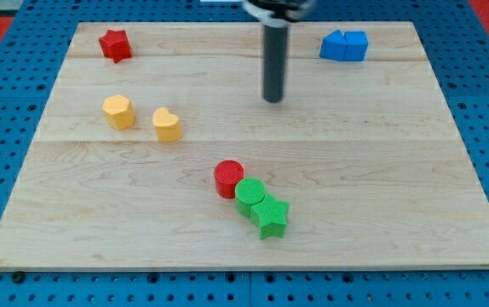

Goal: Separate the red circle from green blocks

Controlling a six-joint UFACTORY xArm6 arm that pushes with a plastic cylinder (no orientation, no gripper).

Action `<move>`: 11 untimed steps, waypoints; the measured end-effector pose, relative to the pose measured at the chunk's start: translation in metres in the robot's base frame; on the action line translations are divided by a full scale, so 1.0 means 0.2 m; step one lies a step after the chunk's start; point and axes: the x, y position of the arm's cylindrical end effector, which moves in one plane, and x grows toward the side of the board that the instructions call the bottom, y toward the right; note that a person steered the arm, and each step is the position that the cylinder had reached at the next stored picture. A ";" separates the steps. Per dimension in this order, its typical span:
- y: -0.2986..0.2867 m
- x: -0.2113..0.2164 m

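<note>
Red circle, a round ridged block, sits near the view's bottom of the smooth wooden worktop. It touches the green circle, which touches the green star. Farther up are two yellow blocks. My tip, a dark rod with no fingers, stands well apart, above them.

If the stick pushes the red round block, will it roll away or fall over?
Probably neither. The red circle sits flat on its round face and looks short and wide, so it should slide, not roll or tip. It touches the green circle, which sits against the green star, so a push toward them would likely shove them too. My tip is well above it in the view.
</note>
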 end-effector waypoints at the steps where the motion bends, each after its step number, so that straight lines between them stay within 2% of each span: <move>1: -0.03 0.32; 2: -0.42 0.43; 3: -0.66 0.57; 4: -0.78 0.85; 5: -0.59 0.85; 7: -0.30 0.68; 8: -0.19 0.50; 10: -0.10 0.27; 11: -0.18 0.10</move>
